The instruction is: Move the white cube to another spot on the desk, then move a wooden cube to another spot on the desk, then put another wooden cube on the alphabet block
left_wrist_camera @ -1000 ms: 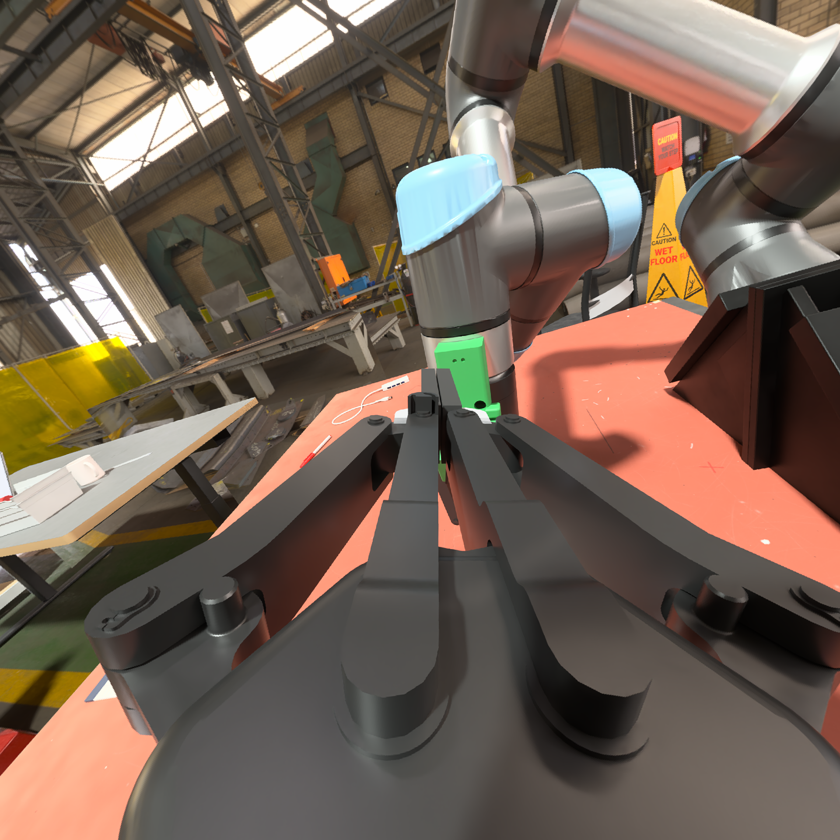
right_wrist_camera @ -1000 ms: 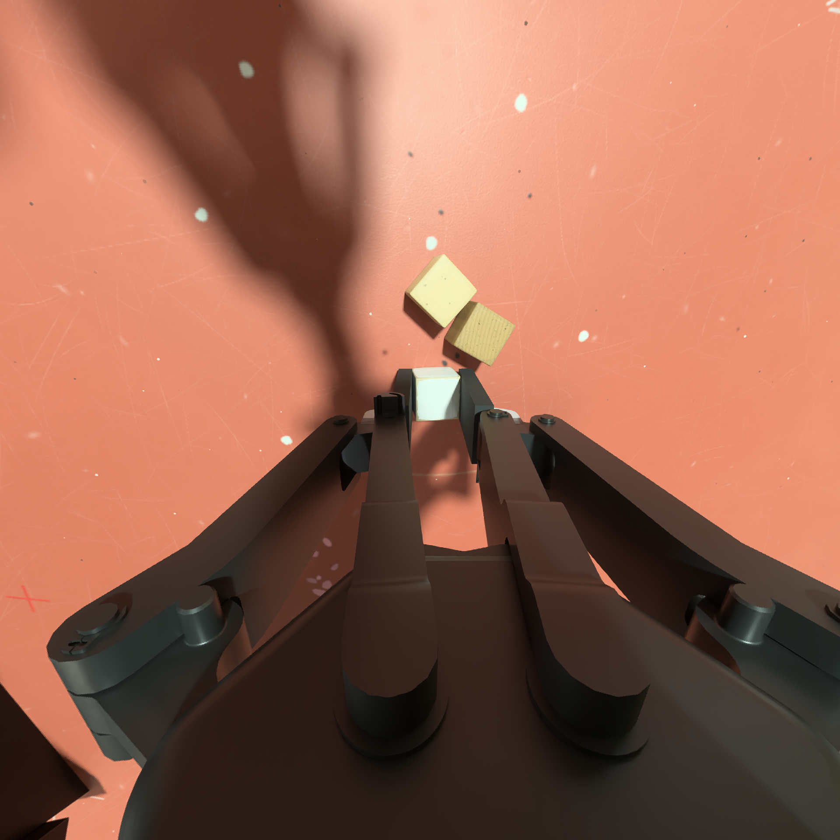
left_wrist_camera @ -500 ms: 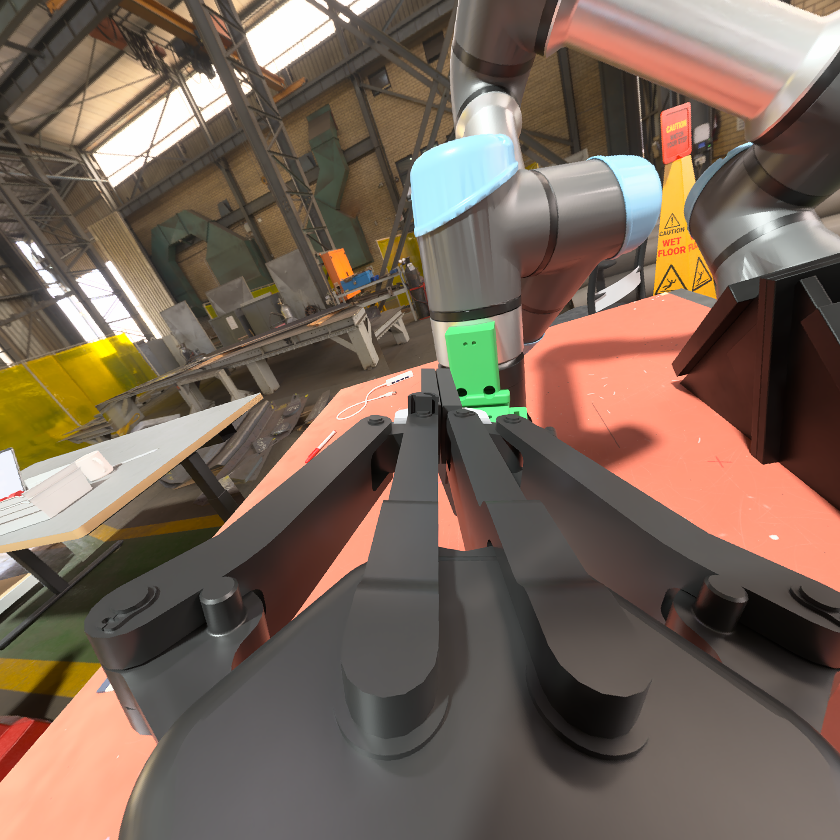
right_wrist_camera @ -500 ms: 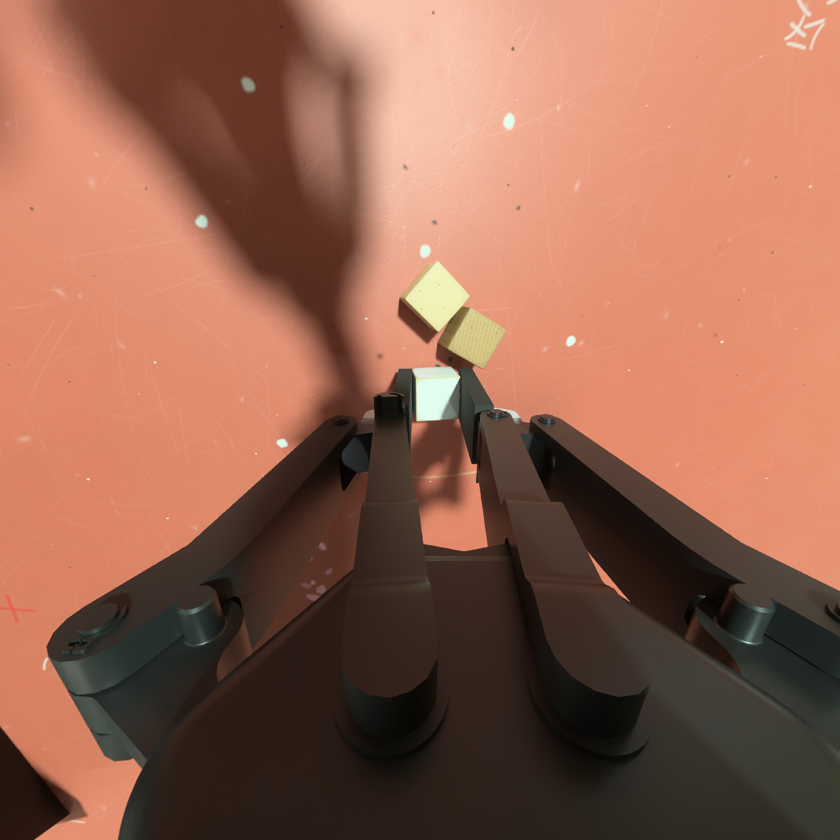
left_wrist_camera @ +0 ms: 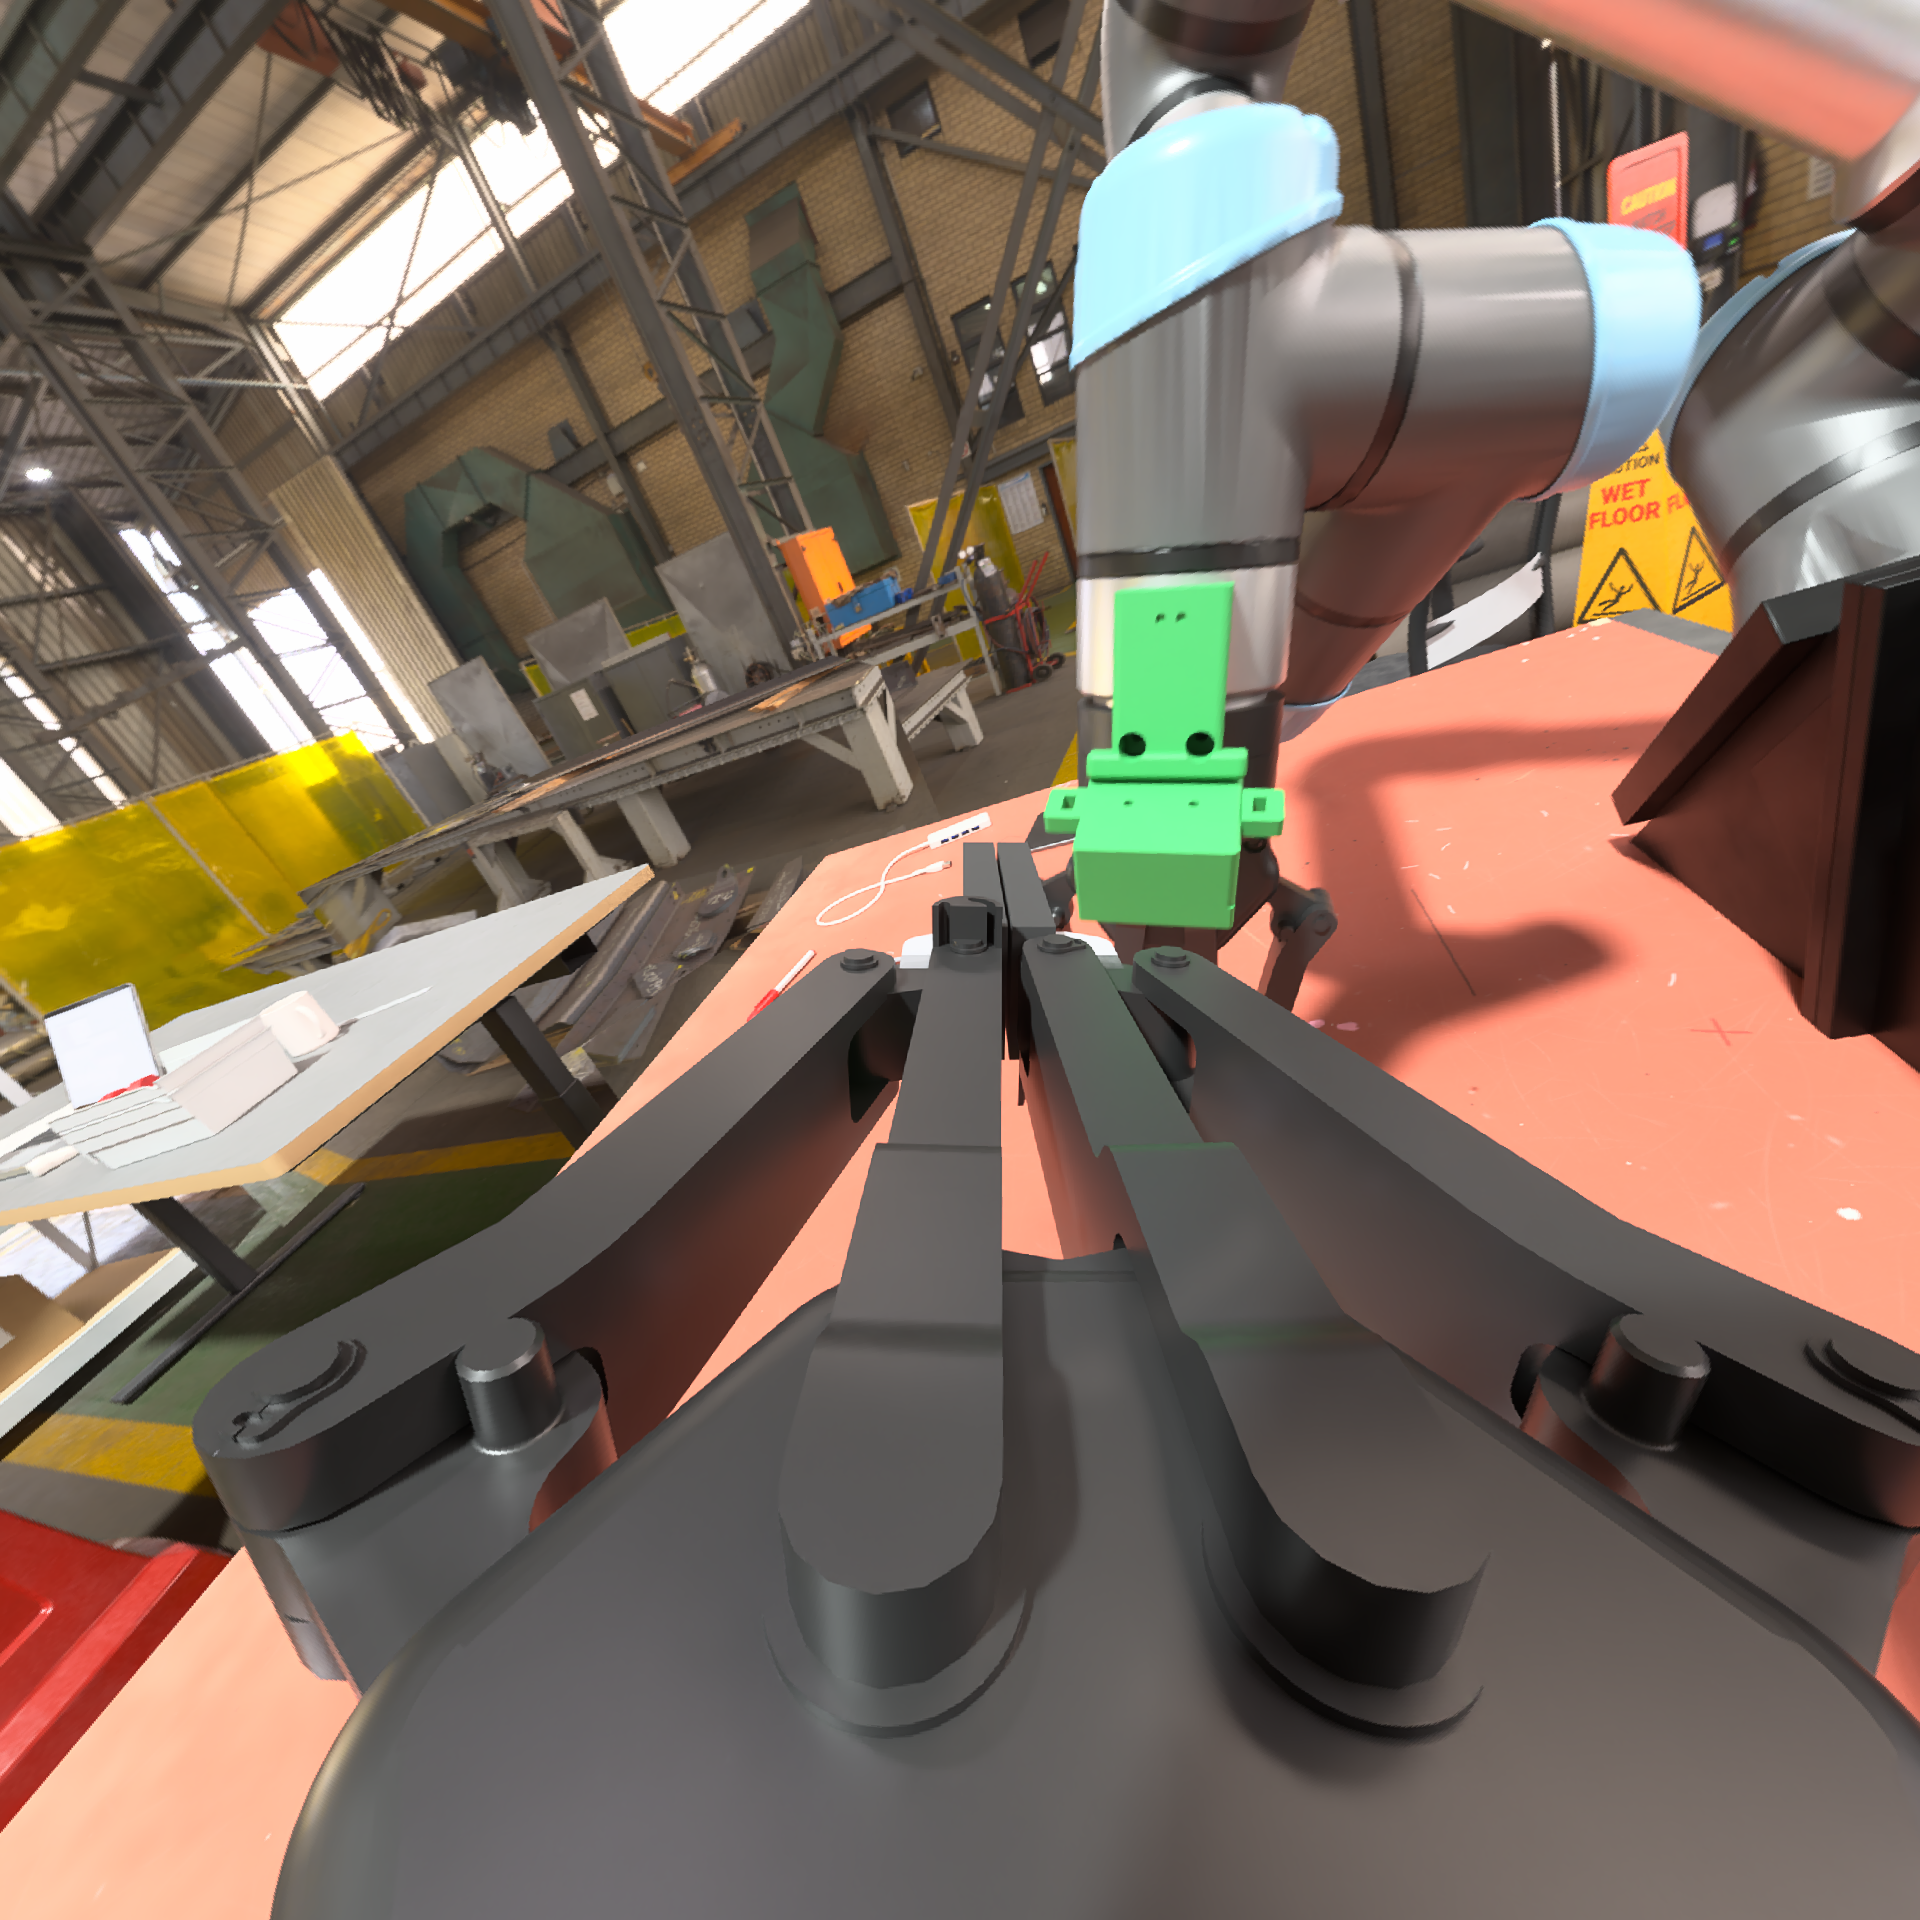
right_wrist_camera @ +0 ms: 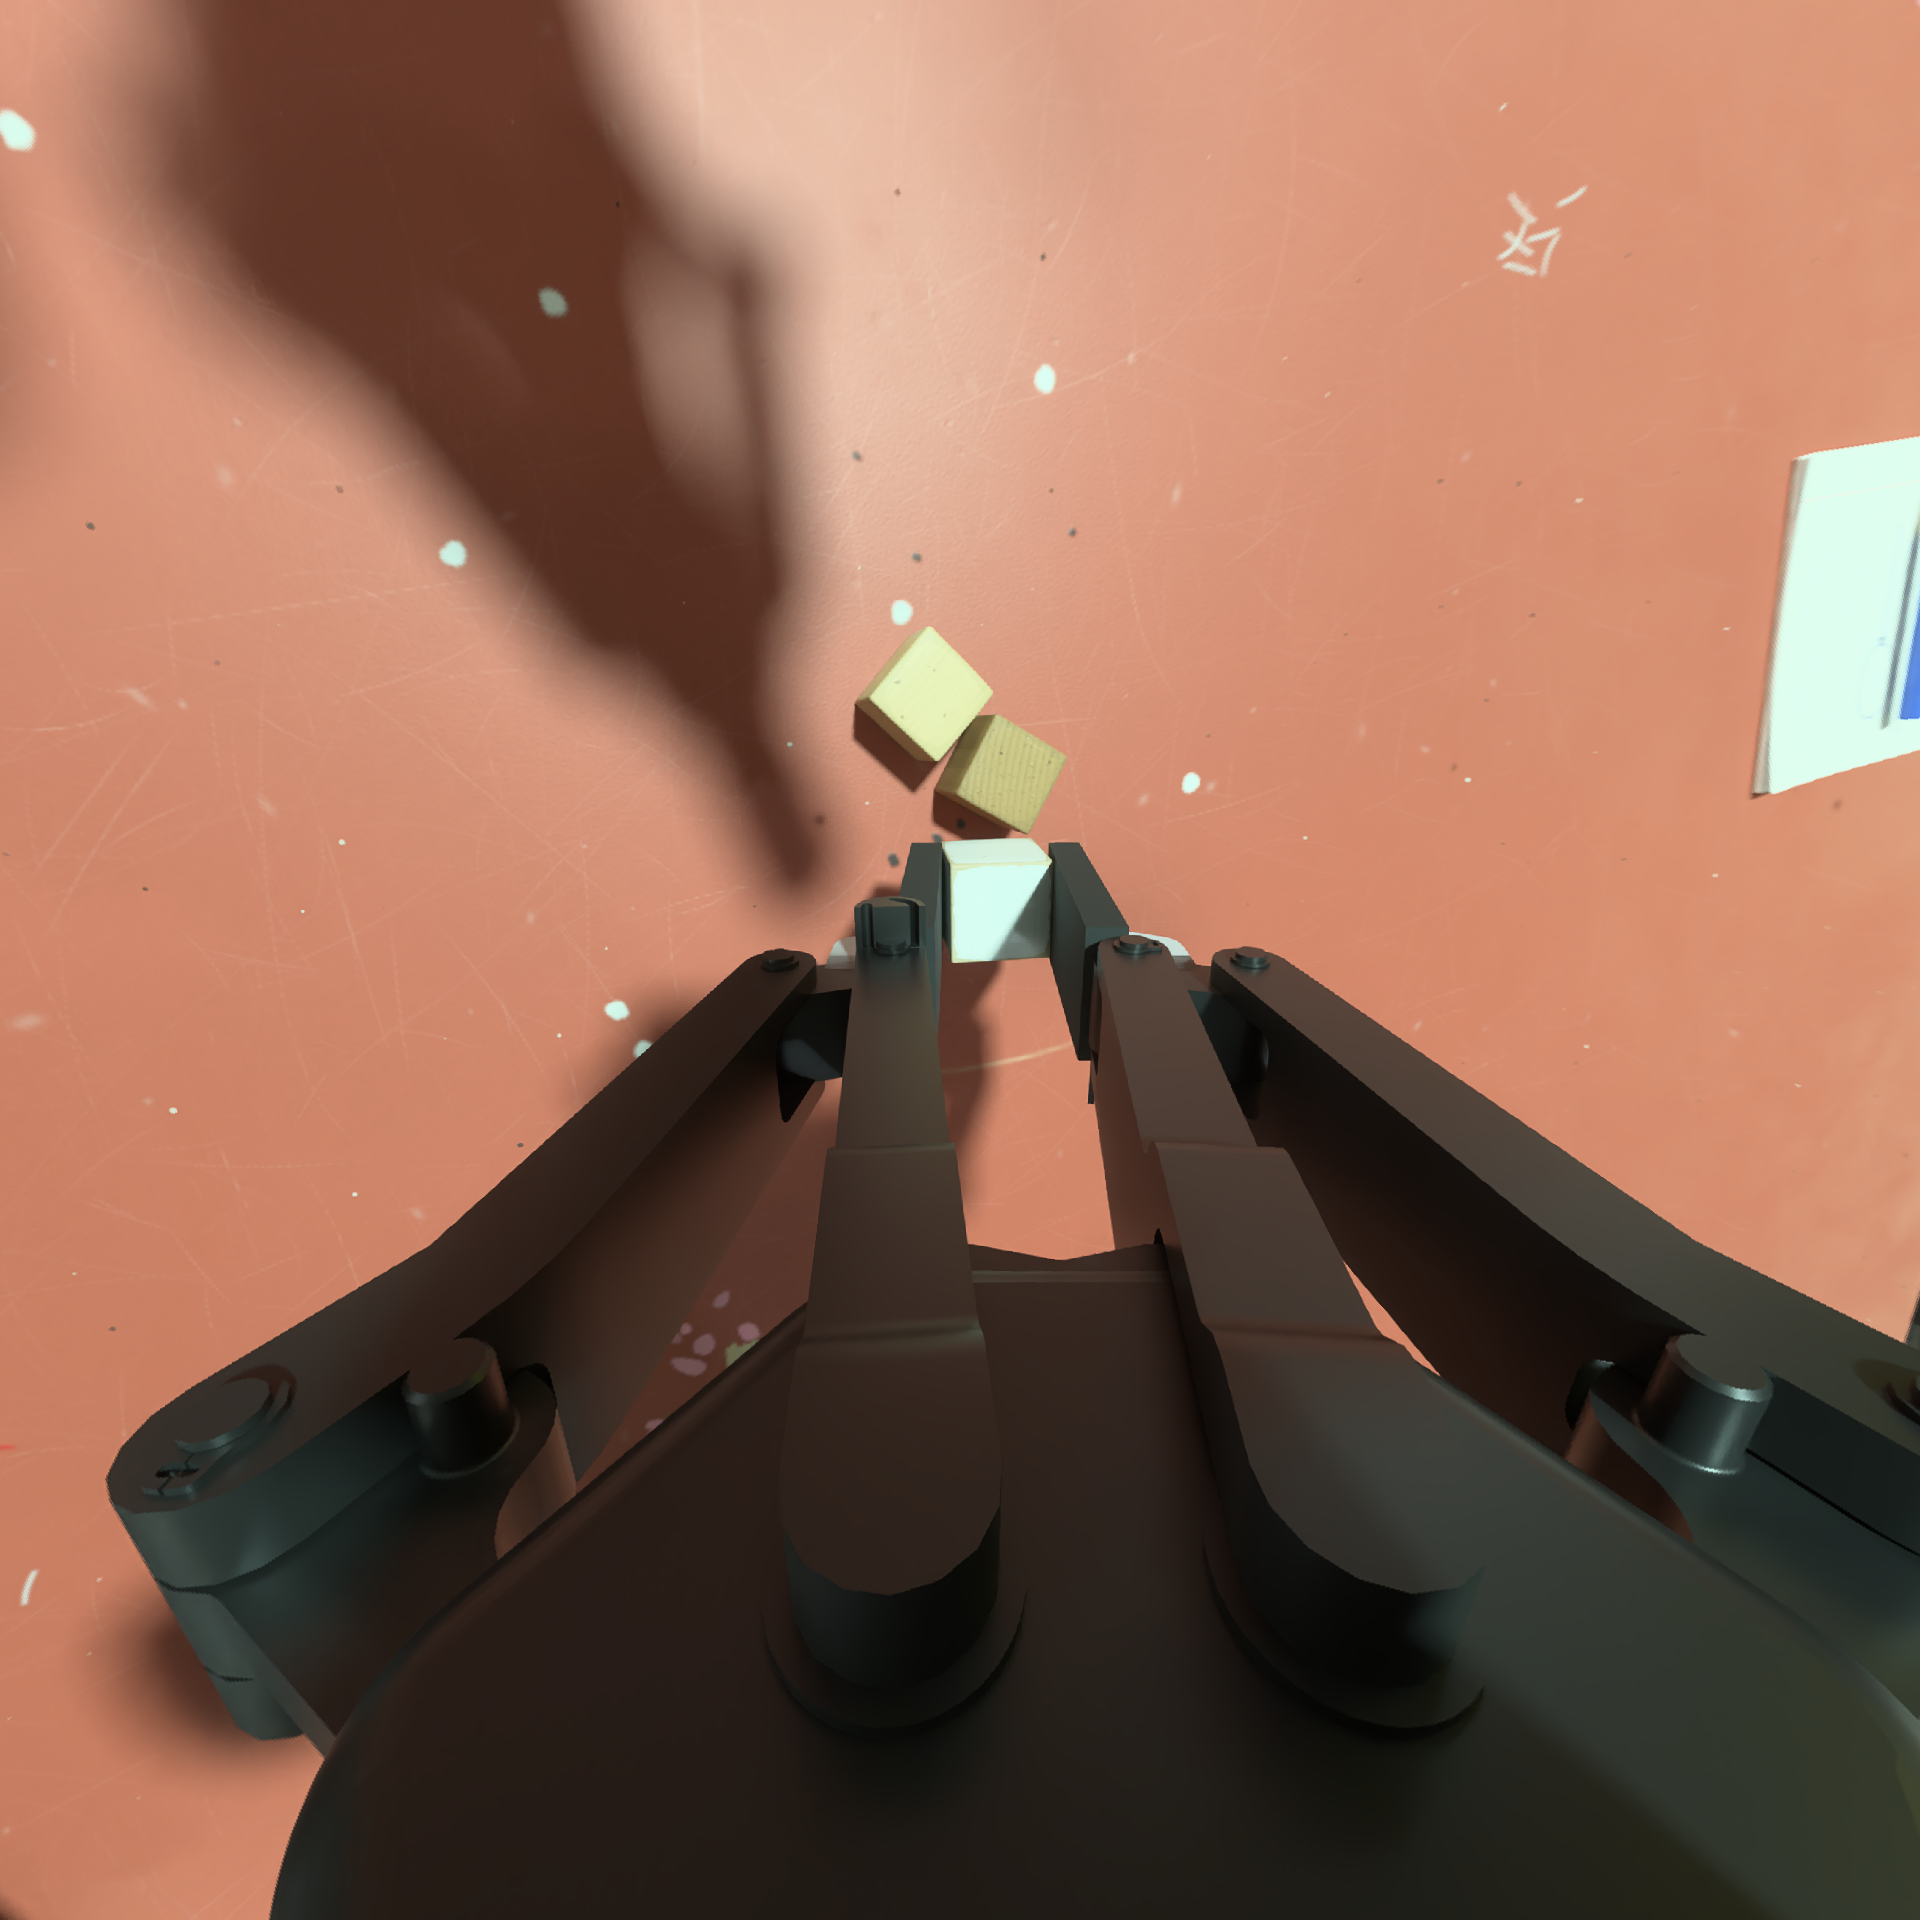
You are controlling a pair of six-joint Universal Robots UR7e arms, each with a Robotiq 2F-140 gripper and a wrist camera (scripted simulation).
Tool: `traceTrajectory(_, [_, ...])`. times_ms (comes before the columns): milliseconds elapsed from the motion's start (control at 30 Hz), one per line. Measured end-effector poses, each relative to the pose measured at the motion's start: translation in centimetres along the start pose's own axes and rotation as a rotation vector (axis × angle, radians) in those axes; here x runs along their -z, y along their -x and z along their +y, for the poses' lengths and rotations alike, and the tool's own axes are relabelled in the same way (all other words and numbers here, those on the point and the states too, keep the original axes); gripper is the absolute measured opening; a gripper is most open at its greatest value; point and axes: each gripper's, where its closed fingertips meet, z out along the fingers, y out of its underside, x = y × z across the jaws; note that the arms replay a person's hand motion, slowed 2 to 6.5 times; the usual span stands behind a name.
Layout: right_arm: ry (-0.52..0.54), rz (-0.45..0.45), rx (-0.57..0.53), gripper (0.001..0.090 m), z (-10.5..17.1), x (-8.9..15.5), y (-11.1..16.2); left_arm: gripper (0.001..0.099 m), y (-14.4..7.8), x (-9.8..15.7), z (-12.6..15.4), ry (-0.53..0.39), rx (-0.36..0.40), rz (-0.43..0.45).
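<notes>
In the right wrist view my right gripper (right_wrist_camera: 995, 896) is shut on the white cube (right_wrist_camera: 992, 902) and holds it above the red desk (right_wrist_camera: 1351, 644). Beyond it on the desk lie two wooden cubes touching corner to corner: a pale one (right_wrist_camera: 925, 692) and a darker tan one (right_wrist_camera: 1002, 773). No alphabet block shows in either view. In the left wrist view my left gripper (left_wrist_camera: 995, 883) is shut and empty above the desk (left_wrist_camera: 1558, 1039). The right arm with its green wrist mount (left_wrist_camera: 1162, 831) hangs just beyond it.
A white card with a blue edge (right_wrist_camera: 1839, 623) lies at the right of the right wrist view. A dark brown box (left_wrist_camera: 1818, 810) stands at the desk's right. A white cable (left_wrist_camera: 894, 873) and a red-white pen (left_wrist_camera: 779, 982) lie near the far edge.
The right gripper has risen with the white cube, so the wooden cubes look smaller and the white card came into view. In the left wrist view the right arm's wrist rose.
</notes>
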Motion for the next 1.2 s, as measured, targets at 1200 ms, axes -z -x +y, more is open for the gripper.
traceTrajectory(1200, [-0.284, 0.457, -0.411, 0.0271, 5.7, 12.4, -7.3, 0.0009, 7.8, 2.7, 5.5, 0.371, -0.066, -0.456])
